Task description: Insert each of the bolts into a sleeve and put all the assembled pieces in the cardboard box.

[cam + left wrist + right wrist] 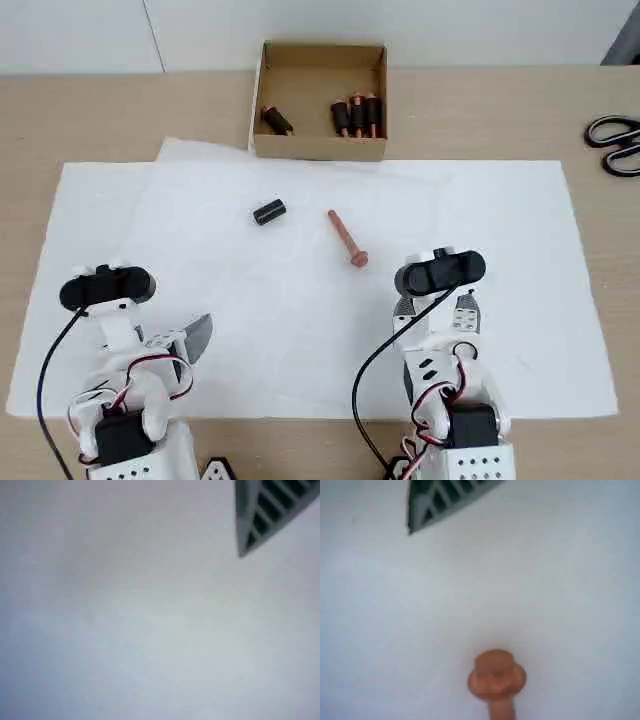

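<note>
A black sleeve [268, 212] lies on the white paper [300, 330] below the cardboard box [258, 100]. To its right lies a loose copper bolt [346, 238], head toward the arms. That bolt head [496, 675] is close in front of my right gripper [435, 300], which is open and empty; one of its fingers [445, 500] shows over the paper. My left gripper [165, 330] rests open and empty at the paper's near left, one finger [257, 515] above bare paper. Several assembled pieces [356, 115] lie in the box.
Scissors [615, 145] lie on the wooden table [100, 110] at the far right edge. The paper sheet covers most of the area between the arms and the box.
</note>
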Available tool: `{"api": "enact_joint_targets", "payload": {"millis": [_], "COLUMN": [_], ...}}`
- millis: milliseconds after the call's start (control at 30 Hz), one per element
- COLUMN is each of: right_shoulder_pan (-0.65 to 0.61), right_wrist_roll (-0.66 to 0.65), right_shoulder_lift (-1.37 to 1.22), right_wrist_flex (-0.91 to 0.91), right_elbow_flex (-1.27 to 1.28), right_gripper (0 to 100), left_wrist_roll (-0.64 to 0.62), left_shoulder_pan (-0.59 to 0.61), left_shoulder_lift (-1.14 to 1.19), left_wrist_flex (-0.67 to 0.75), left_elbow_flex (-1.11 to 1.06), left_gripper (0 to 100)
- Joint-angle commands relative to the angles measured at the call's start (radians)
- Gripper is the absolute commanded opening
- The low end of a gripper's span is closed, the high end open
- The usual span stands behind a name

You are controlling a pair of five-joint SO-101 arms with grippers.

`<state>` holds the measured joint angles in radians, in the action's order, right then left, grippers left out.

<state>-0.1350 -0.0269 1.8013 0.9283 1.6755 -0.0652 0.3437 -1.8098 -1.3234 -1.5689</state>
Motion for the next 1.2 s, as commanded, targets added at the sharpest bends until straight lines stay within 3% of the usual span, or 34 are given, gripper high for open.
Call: {"api": "enact_joint_targets", "payload": {"millis": [0,167,333,600,767,1000,1167], "right_shoulder_pan": [-0.004,-0.015,-0.140,-0.159,-0.136,0.022,0.028], "right_wrist_roll": [-0.008,0.003,0.020,0.021,0.021,0.021,0.028], "right_shoulder_lift": [0.013,0.013,0.013,0.013,0.012,0.012,0.012], "right_wrist_flex": [0.004,-0.002,-0.010,-0.019,-0.050,-0.047,-0.031], "right_elbow_flex": [0.009,0.009,0.009,0.009,0.009,0.009,0.009], "right_gripper": [28.2,28.2,28.2,28.2,28.2,28.2,28.2], "left_wrist_roll": [0.000,0.000,0.000,0.000,0.000,0.002,-0.002], "left_shoulder_pan": [0.006,0.006,0.006,0.006,0.006,0.003,-0.003], "left_shoulder_lift": [-0.014,-0.014,-0.014,-0.014,-0.014,-0.014,-0.014], "left_wrist_flex": [0.021,0.021,0.021,0.021,0.021,0.021,0.049], "left_elbow_flex": [0.004,0.004,0.004,0.004,0.004,0.004,0.002], "left_gripper": [36,36,36,36,36,36,36]}}
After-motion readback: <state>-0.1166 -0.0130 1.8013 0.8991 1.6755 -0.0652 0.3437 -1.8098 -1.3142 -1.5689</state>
